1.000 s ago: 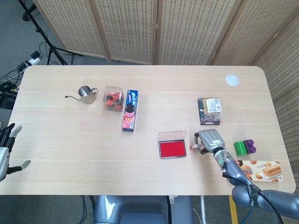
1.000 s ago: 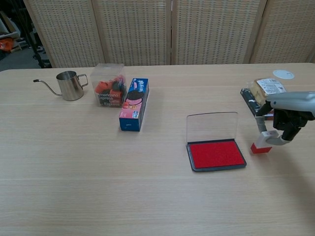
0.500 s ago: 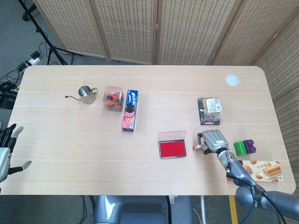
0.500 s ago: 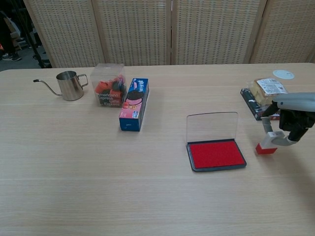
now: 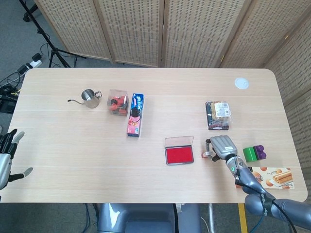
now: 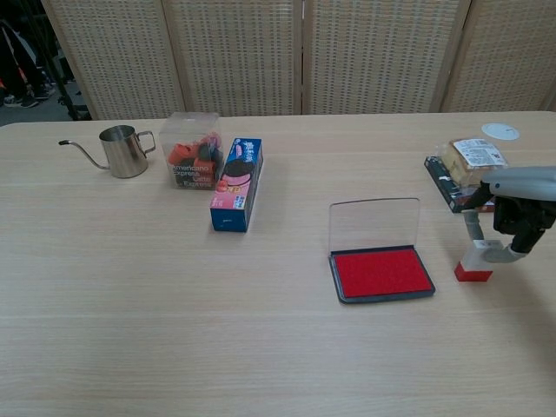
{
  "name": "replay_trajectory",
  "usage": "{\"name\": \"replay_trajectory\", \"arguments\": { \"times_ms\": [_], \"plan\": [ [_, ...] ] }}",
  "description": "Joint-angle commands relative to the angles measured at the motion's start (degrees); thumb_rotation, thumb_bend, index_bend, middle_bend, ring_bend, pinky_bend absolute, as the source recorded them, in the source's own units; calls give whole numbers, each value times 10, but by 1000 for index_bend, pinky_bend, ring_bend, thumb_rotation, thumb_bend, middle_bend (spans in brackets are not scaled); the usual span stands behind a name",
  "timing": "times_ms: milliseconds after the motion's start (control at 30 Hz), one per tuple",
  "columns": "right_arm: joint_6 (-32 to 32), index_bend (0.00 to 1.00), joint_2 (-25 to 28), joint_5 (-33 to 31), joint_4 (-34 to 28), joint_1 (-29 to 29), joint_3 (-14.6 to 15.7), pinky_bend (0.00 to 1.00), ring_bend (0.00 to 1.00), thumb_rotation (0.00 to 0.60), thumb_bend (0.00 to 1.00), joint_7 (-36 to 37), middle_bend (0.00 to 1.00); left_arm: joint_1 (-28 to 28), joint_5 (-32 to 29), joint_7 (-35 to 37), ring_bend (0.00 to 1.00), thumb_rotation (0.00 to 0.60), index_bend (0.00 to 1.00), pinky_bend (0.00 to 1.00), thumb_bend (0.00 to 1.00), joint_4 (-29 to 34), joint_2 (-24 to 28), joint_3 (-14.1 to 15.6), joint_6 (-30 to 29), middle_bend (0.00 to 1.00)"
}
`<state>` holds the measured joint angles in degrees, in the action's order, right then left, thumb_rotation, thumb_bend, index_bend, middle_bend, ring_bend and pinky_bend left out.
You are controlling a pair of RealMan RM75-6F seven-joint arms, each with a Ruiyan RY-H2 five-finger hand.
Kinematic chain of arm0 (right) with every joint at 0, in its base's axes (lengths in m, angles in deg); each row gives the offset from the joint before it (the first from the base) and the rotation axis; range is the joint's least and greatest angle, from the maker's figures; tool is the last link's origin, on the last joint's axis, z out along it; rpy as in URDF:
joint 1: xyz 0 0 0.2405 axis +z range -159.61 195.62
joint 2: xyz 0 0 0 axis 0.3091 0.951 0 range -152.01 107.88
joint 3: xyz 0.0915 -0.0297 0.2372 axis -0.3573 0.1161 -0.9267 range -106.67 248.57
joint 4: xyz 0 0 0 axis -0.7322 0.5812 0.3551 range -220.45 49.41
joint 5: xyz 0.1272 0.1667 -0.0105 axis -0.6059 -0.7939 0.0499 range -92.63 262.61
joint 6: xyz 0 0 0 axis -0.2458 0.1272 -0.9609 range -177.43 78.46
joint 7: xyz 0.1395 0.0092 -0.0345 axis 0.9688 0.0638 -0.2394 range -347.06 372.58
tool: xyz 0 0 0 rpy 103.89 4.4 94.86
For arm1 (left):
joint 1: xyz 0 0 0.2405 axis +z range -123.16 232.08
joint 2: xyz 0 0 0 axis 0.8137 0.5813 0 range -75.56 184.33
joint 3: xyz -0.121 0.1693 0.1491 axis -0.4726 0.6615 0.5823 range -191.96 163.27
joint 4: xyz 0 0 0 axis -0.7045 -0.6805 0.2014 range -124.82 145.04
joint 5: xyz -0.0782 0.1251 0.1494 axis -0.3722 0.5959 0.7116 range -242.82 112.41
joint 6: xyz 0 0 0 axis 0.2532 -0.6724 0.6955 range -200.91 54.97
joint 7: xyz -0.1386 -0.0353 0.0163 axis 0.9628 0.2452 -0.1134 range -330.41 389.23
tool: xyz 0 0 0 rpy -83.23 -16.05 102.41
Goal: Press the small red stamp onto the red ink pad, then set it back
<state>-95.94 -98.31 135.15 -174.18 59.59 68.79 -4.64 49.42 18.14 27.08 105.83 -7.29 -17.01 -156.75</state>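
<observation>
Right hand (image 6: 519,228) low over the table (image 5: 160,184), fingers curled down and pinching the small red stamp (image 6: 473,266) by its white upper part; red base sits on the wood, or a hair off it — cannot tell which. In the head view the stamp is mostly hidden under the hand (image 5: 221,147); only a sliver shows at the hand's inner edge.

Red ink pad (image 6: 380,273) lies just beside the stamp, on the side toward the robot's left, lid (image 6: 373,224) standing open at the back. Stamp and pad apart, not touching.

Beyond the right hand, further from the robot: a wrapped snack pack (image 5: 218,114). On the hand's outer side: a green-and-purple item (image 5: 254,153), and nearer the robot a flat biscuit box (image 5: 270,177).

Left hand (image 5: 6,158) at the far left table edge, well apart from everything, fingers spread, holding nothing.

Well off toward the left hand's side: cookie box (image 6: 236,182), clear container (image 6: 191,162), small steel kettle (image 6: 122,150). White disc (image 5: 241,83) at the far right corner
</observation>
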Motion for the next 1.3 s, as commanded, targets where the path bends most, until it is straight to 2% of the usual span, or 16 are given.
{"name": "replay_trajectory", "arguments": {
  "times_ms": [33, 500, 767, 900, 1000, 1100, 1133, 1200, 1267, 1300],
  "plan": [
    [0, 545, -1, 1, 1, 0, 0, 1000, 1000, 600, 311, -1, 960, 0, 0, 0, 0, 600, 0, 0, 0, 0, 0, 0, 0, 0],
    [-8, 515, 4, 0, -11, -2, -2, 1000, 1000, 600, 311, -14, 957, 0, 1, 3, 0, 600, 0, 0, 0, 0, 0, 0, 0, 0],
    [-35, 494, 24, 7, -53, -8, -3, 1000, 1000, 600, 311, -28, 956, 0, 5, 7, 0, 600, 0, 0, 0, 2, 3, 1, -1, 0],
    [-59, 494, 47, 33, -91, -18, -4, 1000, 1000, 600, 311, -26, 954, 1, 7, 12, 0, 600, 0, 0, 0, 3, 4, 2, -3, 0],
    [-105, 492, 79, 107, -138, -49, 0, 1000, 989, 600, 311, 9, 910, 3, 10, 18, 0, 600, 0, 0, 0, 4, 7, 2, -8, 0],
    [-189, 466, 98, 239, -140, -104, 22, 996, 869, 600, 306, 79, 768, 5, 13, 26, 0, 600, 0, 0, 0, 4, 10, 2, -12, 0],
    [-225, 441, 98, 283, -128, -122, 30, 950, 786, 600, 290, 103, 690, 6, 14, 27, 0, 600, 0, 0, 0, 4, 10, 2, -13, 0],
    [-284, 381, 98, 346, -97, -154, 45, 787, 566, 600, 234, 142, 518, 6, 16, 30, 0, 600, 0, 0, 0, 4, 11, 3, -13, 0],
    [-342, 333, 99, 389, -68, -182, 53, 522, 247, 600, 120, 177, 290, 7, 19, 31, 0, 600, 0, 0, 0, 5, 13, 5, -16, 0],
    [-367, 324, 100, 404, -54, -197, 56, 442, 160, 600, 81, 194, 222, 8, 22, 33, 0, 600, 0, 0, 0, 6, 13, 5, -19, 0]
  ]
}}
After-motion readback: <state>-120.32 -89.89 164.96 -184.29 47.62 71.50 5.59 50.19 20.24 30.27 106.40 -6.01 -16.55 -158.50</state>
